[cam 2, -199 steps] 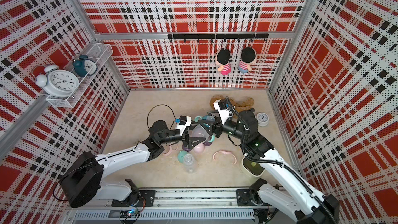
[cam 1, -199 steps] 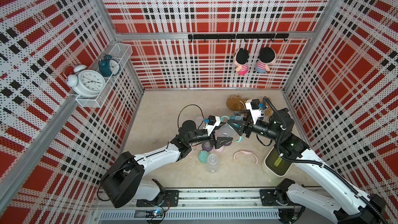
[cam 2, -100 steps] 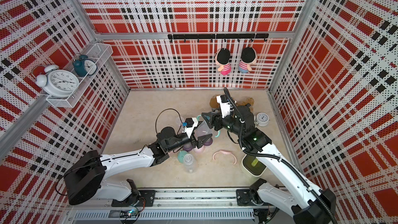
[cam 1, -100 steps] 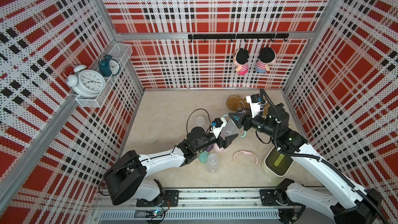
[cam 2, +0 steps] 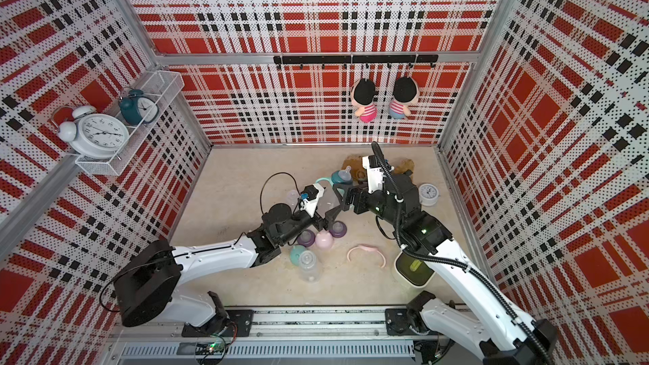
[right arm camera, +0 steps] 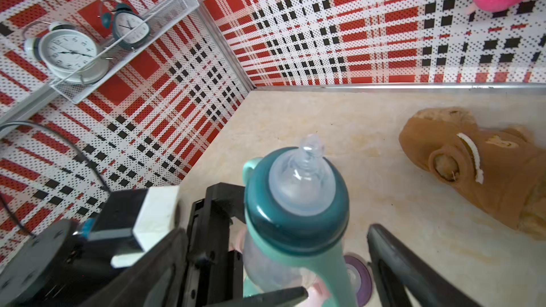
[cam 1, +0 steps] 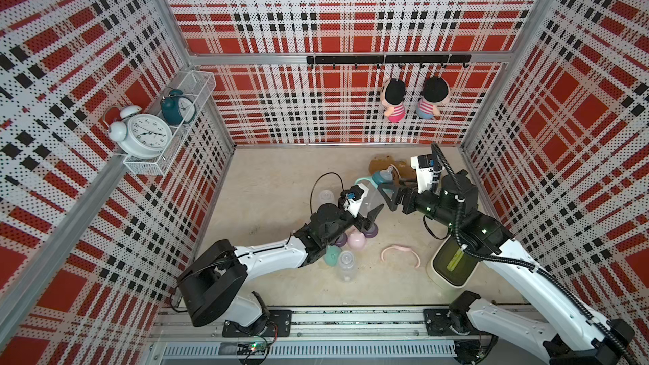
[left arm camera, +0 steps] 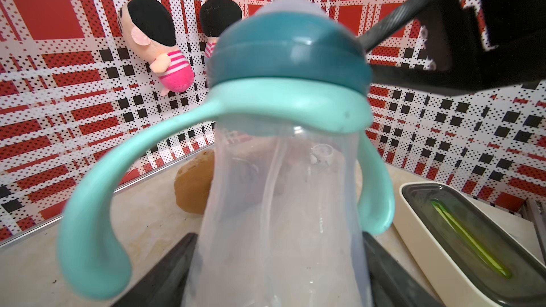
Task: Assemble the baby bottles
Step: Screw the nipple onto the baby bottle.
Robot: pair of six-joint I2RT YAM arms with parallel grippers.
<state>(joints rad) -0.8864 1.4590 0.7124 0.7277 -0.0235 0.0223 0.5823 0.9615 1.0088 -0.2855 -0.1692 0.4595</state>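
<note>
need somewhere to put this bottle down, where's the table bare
Widest bare patch: far left of the table, between the back wall and the left arm. A narrower strip lies between the pink handle ring and the front rail. Crowded: the middle, around the pink cap and purple collars.

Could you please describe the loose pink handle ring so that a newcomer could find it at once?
Find the cream box with the dark lid near the front of the table. Between it and the pink cap lies the pink handle ring. It is the only open, curved pink band, flat and alone; the mint handle ring sits on a bottle.
</note>
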